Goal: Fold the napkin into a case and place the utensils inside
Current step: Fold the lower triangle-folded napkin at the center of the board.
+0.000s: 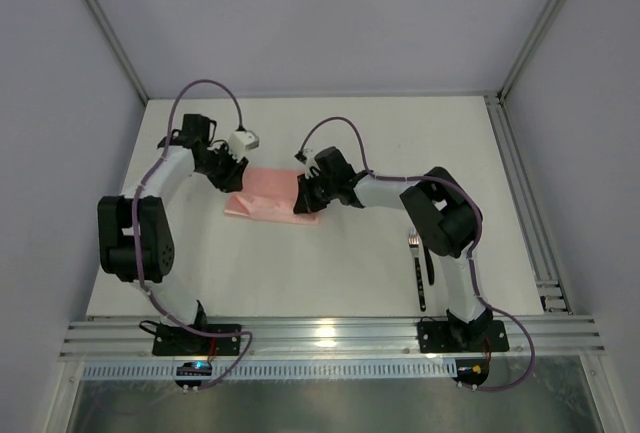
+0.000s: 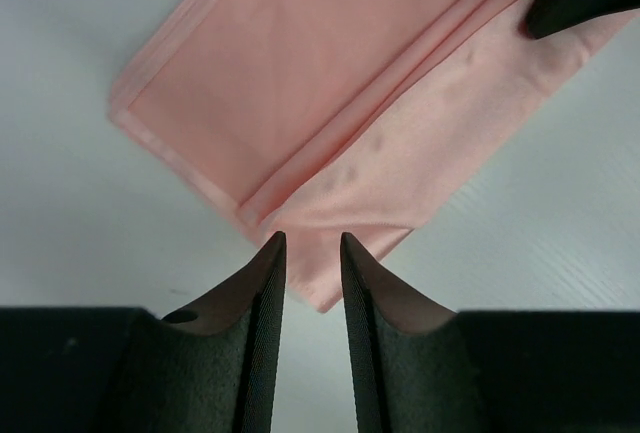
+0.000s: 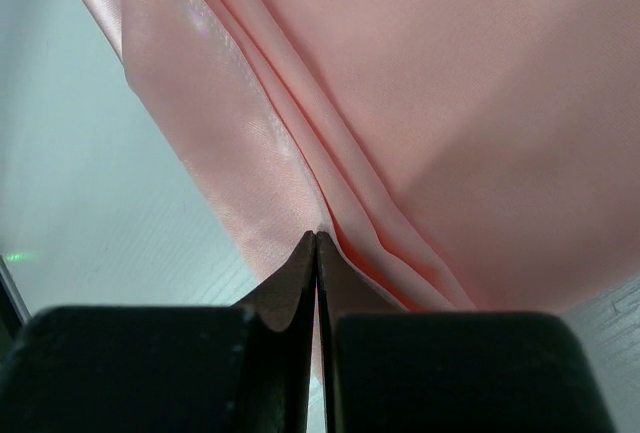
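Right pincer (image 3: 317, 243) closed, tips touching napkin (image 3: 480, 103) (left pincer (image 2: 312, 243) slightly parted, holding nothing).

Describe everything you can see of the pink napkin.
The napkin is thin salmon-pink cloth with a slight sheen, folded into a layered, elongated rectangle with hemmed edges and soft creases. It lies flat on the white table between the two hands. The left hand, slightly open, sits over one corner; the shut right hand meets a fold at the other end. Whether either grips it is unclear.
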You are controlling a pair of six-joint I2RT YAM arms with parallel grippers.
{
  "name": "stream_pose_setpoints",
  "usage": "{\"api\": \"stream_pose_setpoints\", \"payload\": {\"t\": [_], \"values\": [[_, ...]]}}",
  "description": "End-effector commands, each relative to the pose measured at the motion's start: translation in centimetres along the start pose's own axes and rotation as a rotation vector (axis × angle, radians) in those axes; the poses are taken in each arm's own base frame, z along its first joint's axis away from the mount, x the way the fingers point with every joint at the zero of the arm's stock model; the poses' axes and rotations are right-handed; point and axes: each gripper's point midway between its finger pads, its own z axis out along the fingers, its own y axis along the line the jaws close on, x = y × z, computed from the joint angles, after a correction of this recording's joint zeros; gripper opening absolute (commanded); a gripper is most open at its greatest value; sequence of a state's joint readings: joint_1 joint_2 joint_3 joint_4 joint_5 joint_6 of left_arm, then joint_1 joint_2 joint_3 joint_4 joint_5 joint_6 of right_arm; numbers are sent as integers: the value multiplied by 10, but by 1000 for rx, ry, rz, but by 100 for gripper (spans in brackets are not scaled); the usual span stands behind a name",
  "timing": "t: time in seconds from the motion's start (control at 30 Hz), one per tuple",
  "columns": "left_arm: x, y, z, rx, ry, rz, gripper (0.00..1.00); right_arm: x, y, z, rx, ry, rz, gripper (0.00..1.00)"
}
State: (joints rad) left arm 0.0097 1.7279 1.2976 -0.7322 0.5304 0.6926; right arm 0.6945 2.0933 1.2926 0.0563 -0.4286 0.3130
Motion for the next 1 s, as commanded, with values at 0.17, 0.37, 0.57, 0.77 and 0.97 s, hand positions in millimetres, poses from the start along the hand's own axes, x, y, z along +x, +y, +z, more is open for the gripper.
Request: {"api": "stream_pose_setpoints", "payload": {"t": [0.17, 0.37, 0.57, 0.77, 0.97], "values": [[28, -23, 60, -14, 185, 56, 31, 12, -1, 4, -13, 45, 15, 4], [49, -48, 71, 39, 273, 88, 31, 25, 0, -1, -18, 51, 41, 4], [78, -88, 57, 161, 339, 80, 31, 50, 1, -14, -14, 76, 84, 4], [96, -129, 40, 286, 360, 71, 31, 72, 13, -36, -30, 83, 94, 4], [99, -150, 32, 345, 345, 37, 31, 66, 24, -52, -49, 57, 78, 4]]}}
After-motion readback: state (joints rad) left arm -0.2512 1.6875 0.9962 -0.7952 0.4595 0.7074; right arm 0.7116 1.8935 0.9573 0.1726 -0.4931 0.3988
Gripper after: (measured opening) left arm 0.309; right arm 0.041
